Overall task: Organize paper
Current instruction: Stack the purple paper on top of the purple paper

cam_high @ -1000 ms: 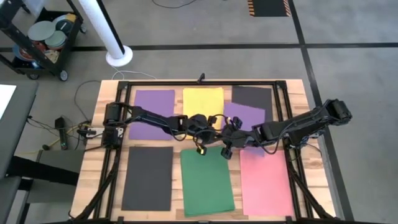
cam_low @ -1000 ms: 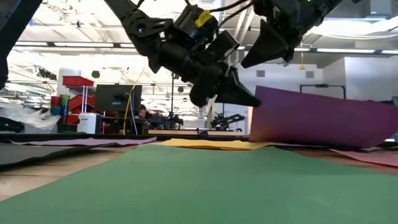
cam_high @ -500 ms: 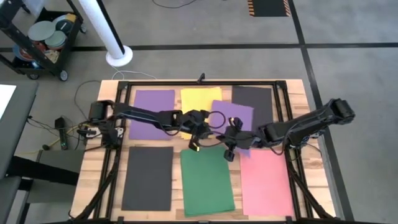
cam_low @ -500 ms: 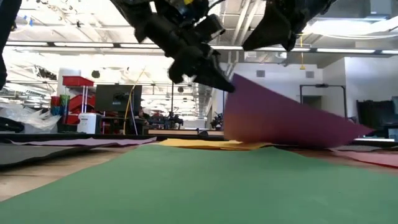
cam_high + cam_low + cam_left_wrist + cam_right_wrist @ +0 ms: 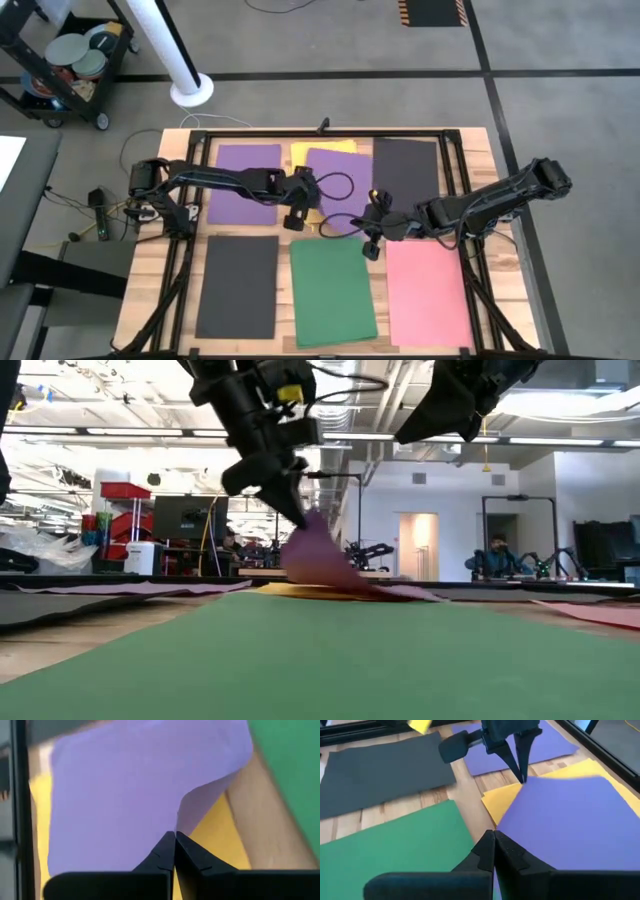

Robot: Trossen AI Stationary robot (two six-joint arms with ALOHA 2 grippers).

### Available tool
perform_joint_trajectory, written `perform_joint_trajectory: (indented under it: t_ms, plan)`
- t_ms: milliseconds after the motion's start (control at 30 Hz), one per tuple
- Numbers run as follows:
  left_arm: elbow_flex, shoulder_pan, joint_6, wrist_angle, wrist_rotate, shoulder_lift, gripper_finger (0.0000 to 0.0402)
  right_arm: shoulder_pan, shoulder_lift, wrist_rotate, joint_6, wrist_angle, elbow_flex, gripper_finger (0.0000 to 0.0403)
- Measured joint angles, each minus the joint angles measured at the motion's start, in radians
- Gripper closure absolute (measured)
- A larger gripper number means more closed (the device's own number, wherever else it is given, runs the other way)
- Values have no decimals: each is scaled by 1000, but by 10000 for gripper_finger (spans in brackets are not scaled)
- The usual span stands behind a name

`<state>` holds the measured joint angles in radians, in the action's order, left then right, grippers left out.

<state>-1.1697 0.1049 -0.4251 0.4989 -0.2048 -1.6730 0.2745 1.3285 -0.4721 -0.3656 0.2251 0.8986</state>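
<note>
Both fingers sets shut; left fingers (image 5: 174,851) pinch purple sheet (image 5: 338,188) (corner lifted).

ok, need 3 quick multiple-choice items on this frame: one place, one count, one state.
1. Where does the purple sheet held by the left gripper lie?
A. over the yellow sheet
B. on the green sheet
C. off the table

2. How many black sheets show in the high view?
A. one
B. two
C. four

3. The left gripper is:
A. wide open
B. out of view
C. shut on the purple sheet's corner

Answers: 1 A, yellow shows around its edges. 2 B, one at back right, one at front left. 3 C, its wrist view shows the fingers pinching the paper.
</note>
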Motion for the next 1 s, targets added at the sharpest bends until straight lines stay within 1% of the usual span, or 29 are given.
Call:
perform_joint_trajectory:
  t_ms: [100, 200, 367, 467, 533, 667, 900, 1000]
  plan:
    - [0, 0, 49, 90, -46, 0, 401, 0, 0, 0, 0, 4, 0, 403]
    - [2, 0, 130, 161, -80, 1, 401, 0, 0, 0, 0, 18, 0, 403]
    - [97, 11, 258, 148, -114, 78, 401, 0, 1, 0, 0, 34, 0, 403]
    - [186, 26, 332, 108, -117, 160, 401, 0, 1, 0, 1, 38, 0, 403]
    - [238, 31, 347, 85, -123, 226, 401, 0, 1, 0, 8, 40, 0, 403]
    - [309, 31, 387, 97, -158, 355, 401, -2, 1, 0, 8, 58, 0, 403]
    - [375, 32, 528, 230, -241, 539, 401, -2, 1, 0, 2, 55, 0, 403]
    - [411, 28, 574, 271, -221, 595, 401, -4, 1, 0, 3, 56, 0, 403]
